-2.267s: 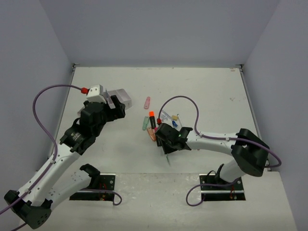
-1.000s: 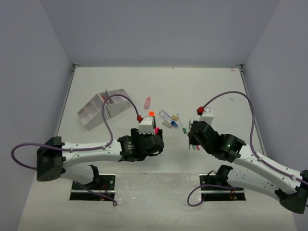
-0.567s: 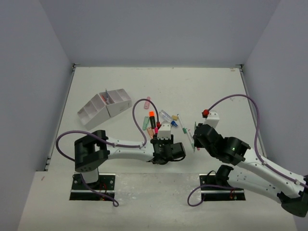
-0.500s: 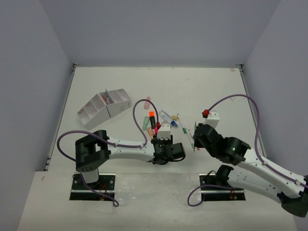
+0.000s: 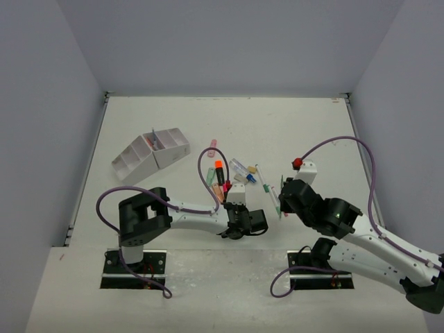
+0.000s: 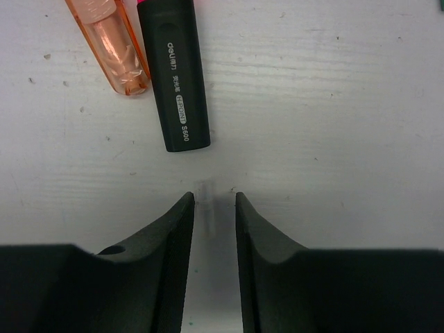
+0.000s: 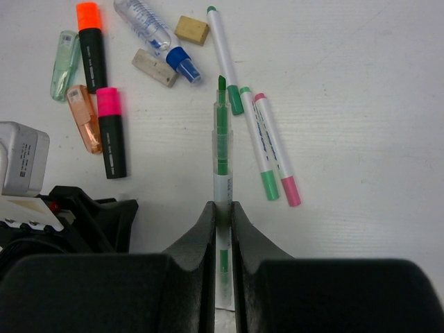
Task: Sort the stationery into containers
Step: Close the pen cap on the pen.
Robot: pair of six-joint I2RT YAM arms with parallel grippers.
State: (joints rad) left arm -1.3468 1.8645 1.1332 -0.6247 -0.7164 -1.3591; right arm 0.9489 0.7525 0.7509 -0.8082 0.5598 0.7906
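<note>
Trays (image 5: 132,165) sit far left, well apart from both grippers. The left gripper (image 6: 214,199), the arm nearer them, straddles a clear piece (image 6: 206,211) lying lengthwise between narrow, not-yet-pinching jaws, just short of a black marker (image 6: 177,83). The right gripper (image 7: 222,207) clamps a green pen (image 7: 221,149) pointing straight ahead.

The near end of the small clear piece (image 6: 206,208) is lying hidden between the fingers of my left pincer (image 6: 209,200), and from above my own wrist is covering it. The black marker (image 6: 177,83) and the orange cap (image 6: 111,45) are running off the far edge of that wrist view. My right pincer (image 7: 222,208) is not hiding the near end of the green pen (image 7: 221,149). What is lying in the trays (image 5: 173,147) is showing too small to tell.
</note>
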